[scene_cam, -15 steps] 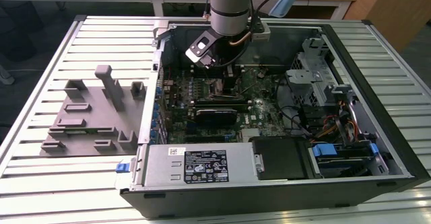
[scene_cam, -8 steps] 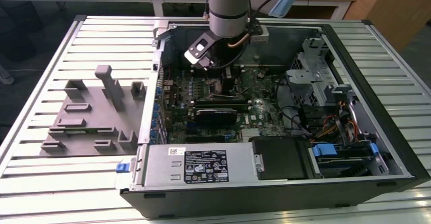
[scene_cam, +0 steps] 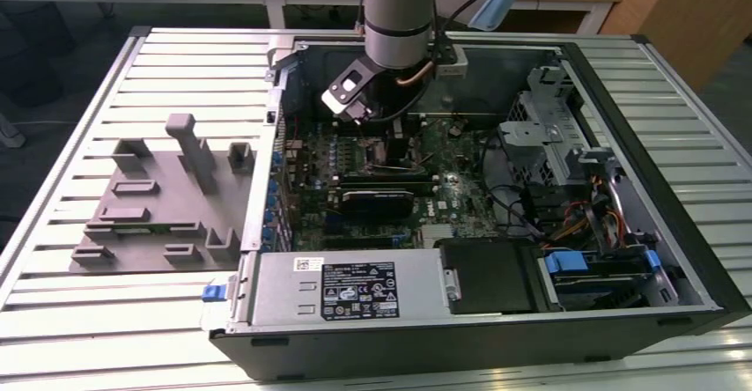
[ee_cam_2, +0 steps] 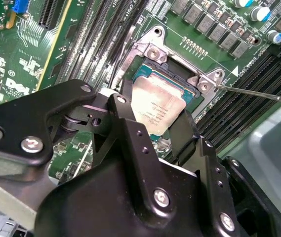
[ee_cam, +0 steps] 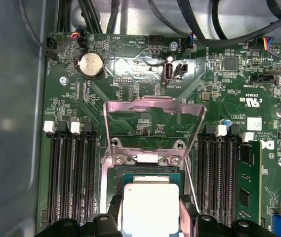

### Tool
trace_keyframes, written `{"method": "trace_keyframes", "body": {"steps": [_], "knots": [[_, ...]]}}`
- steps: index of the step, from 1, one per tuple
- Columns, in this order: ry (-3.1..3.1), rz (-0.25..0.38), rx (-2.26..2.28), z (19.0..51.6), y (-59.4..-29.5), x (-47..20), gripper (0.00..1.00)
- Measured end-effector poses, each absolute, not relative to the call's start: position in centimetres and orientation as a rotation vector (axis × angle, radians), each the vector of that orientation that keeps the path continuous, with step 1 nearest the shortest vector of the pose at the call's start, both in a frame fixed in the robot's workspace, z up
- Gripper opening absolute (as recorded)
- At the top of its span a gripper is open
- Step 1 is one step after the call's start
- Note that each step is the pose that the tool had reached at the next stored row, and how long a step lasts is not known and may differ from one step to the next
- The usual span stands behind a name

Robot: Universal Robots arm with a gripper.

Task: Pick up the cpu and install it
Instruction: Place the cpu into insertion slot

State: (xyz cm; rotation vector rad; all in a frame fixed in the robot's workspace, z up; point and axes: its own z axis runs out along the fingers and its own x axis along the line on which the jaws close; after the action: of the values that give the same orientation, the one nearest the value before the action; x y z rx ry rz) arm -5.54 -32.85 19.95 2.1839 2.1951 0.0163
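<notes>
Cpu (ee_cam: 150, 210) being gripped at the socket frame (ee_cam_2: 152, 49).
Empty memory slots (ee_cam: 71, 173) are running along one side of the claw (ee_cam: 150, 217); its fingers (ee_cam_2: 130, 118) are pinching the chip's opposite edges, load plate (ee_cam: 152, 123) standing raised just ahead; a memory module (ee_cam: 249, 192) is sitting on the other side.

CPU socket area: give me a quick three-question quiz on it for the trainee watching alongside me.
1. True or false: the metal cover plate of the socket is flipped open.
2. The cpu is: A on the table; B at the socket, between the gripper's fingers; C on the power supply.
3. Fill in: the grey tray lies on the exterior view's ___ of the computer case.
Key: 1 true; 2 B; 3 left.
</notes>
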Motion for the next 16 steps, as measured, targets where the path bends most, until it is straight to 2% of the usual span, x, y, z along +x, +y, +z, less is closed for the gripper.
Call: {"method": "trace_keyframes", "body": {"steps": [16], "knots": [[2.189, 0.018, 2.192, 19.4, -32.82, -5.55, 0.54]]}}
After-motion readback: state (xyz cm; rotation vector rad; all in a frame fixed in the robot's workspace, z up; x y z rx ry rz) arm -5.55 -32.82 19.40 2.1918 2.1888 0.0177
